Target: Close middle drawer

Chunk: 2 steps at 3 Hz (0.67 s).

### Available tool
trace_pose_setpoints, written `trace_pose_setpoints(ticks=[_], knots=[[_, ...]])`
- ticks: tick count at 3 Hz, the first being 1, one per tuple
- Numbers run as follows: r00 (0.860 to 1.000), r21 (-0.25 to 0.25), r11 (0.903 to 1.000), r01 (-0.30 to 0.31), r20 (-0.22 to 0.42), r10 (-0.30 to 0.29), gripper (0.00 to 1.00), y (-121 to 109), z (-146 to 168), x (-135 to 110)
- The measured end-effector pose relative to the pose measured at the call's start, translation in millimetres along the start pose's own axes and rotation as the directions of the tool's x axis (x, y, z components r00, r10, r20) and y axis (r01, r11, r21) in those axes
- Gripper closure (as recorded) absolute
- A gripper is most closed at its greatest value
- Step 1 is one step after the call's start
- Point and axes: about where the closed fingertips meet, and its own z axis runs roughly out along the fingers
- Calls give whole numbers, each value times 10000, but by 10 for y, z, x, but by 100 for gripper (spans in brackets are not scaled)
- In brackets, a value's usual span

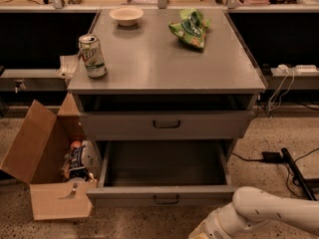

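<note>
Middle drawer (pixel 124 196) pulled out toward 6 o'clock, handle (pixel 166 199) at front centre. Upper drawer (pixel 209 125) shut above it. White arm (pixel 271 210) enters from 4 o'clock. Claw (pixel 203 231) at bottom edge, 5 o'clock of handle, near drawer front, apart from it; whether apart or together: cannot tell. Tabletop (pixel 159 68): can (pixel 92 55) at 9 o'clock, bowl (pixel 126 15) at 11, green bag (pixel 190 28) at 1. Box (pixel 40 153) at 9 o'clock of drawer.

On the cabinet top (pixel 164 68), a can (pixel 92 55) stands at the left, a bowl (pixel 126 15) behind it, and a bag (pixel 190 28) at the upper right. The middle drawer (pixel 162 197) juts out below. A box (pixel 42 158) sits on the floor to its left. The gripper (pixel 203 232) is at the bottom edge, below the right half of the drawer's front.
</note>
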Motion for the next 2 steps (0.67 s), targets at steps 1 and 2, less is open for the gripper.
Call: trace_pose_setpoints(ticks=[1,2], knots=[[10000,7,10000,3,5,-3,100,-3,0,-1],[10000,158,9998,74,60,-75,100,-64,-8,-27]])
